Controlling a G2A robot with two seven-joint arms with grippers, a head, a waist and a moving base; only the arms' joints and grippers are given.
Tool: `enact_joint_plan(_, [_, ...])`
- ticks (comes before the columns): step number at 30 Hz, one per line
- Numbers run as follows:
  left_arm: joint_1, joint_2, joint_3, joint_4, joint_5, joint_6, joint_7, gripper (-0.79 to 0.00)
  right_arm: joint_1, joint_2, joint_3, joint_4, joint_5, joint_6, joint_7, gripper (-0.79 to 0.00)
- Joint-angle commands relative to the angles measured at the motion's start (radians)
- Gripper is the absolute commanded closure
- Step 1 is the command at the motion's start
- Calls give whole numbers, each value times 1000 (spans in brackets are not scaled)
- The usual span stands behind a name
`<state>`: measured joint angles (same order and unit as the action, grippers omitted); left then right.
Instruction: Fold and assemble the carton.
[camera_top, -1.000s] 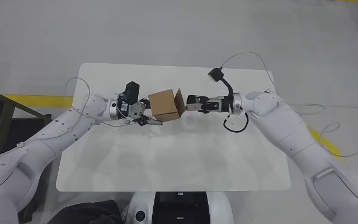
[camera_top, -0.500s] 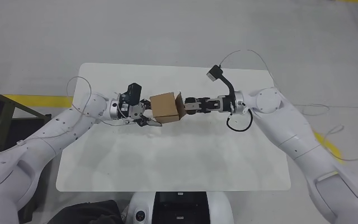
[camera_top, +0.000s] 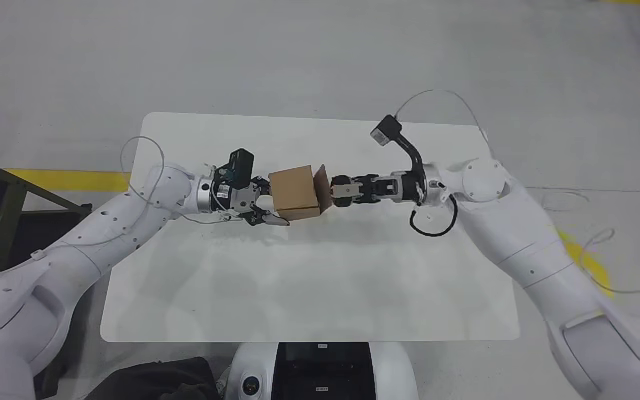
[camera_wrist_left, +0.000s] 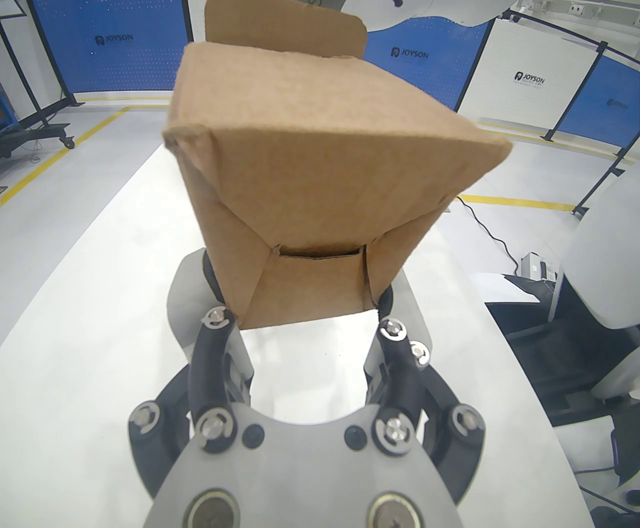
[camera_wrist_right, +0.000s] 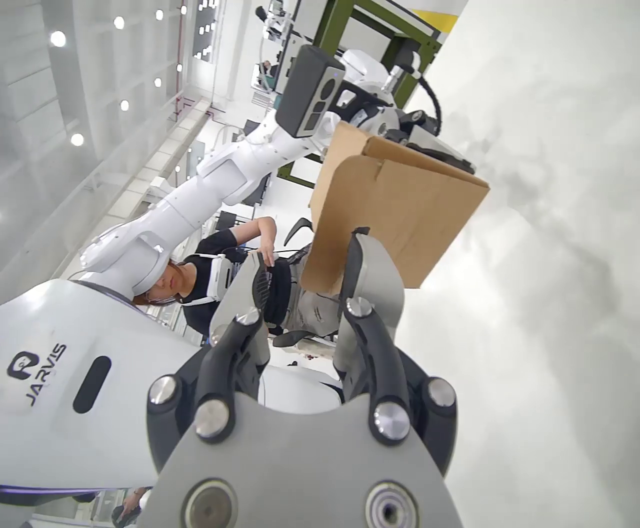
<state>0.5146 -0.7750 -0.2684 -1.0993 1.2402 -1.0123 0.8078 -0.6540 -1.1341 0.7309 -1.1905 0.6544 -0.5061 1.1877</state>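
Left gripper (camera_wrist_left: 305, 300): the jaws are partly closed and clamp the near end of the carton (camera_wrist_left: 320, 165), one jaw against each side wall. The jaw tips are covered by those walls where they make contact.

Carton: in the top view it sits just left of centre in the upper half of the frame, over the far half of the table (camera_top: 300, 290), directly between the two grippers. Its axis runs left to right across that frame. The end facing the left gripper is folded in, with a narrow slit across the folded panels. The opposite end carries a raised flap (camera_top: 320, 183) that points toward the right gripper (camera_top: 335, 189). The carton interior is hidden. The underside is held clear of the table.

Right gripper: the jaws are partly closed. One jaw points tip-first at the outer face of the flap and covers part of it. The other jaw stands apart, with a corner of the flap visible in the gap between them. No grip on the flap is visible. The far edge of the carton behind the flap is cut off from the right wrist view.
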Motion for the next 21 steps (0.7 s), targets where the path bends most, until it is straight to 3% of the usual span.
enact_joint_plan(1, [0, -1, 0, 3, 4, 0, 0, -191, -1, -3, 8, 22, 31, -1, 15, -252])
enact_joint_plan(3, [0, -3, 0, 3, 6, 0, 0, -188, 1, -8, 10, 43, 45, 18, 18, -219])
enact_joint_plan(10, [-1, -6, -2, 0, 13, 0, 0, -191, 22, -26, 2, 82, 38, 84, 18, -212])
enact_joint_plan(17, [0, -6, -4, 2, 18, 0, 0, -191, 36, -38, -4, 106, -8, 142, 14, -126])
enact_joint_plan(21, [1, -6, -4, 0, 21, 0, 0, -191, 36, -43, -3, 97, -25, 161, 19, -129])
